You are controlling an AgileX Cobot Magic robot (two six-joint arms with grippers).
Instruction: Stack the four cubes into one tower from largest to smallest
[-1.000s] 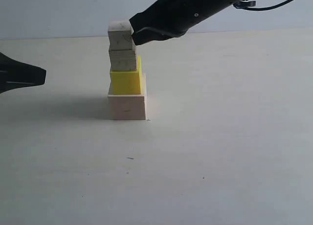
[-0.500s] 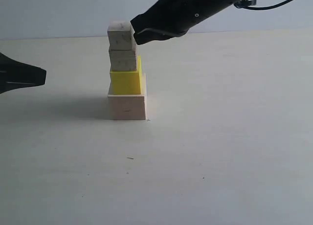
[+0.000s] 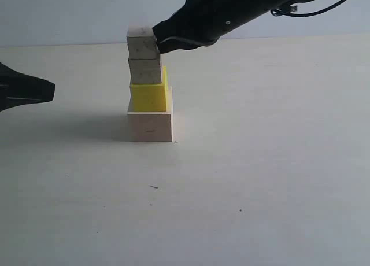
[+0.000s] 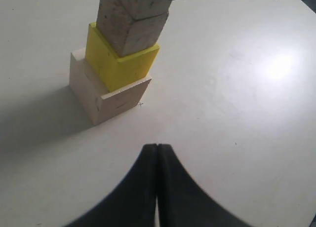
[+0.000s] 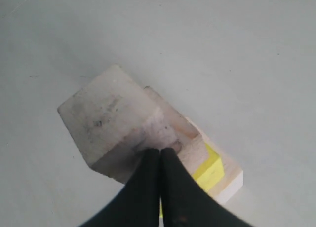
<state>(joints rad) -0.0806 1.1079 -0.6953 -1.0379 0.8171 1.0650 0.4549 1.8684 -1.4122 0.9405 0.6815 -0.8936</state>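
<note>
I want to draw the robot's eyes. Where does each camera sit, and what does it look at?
Exterior view: sits raised in front of the table and looks down at a slant at the tower. It shows the left pincer at the picture's edge and the right pincer by the top cube.
Left wrist view: rides behind the left pincer, back from the tower, and looks down at it over its own shut tips.
Right wrist view: rides behind the right pincer and looks down onto the top cube past its own shut tips.
Shared: all three views see the tower.
</note>
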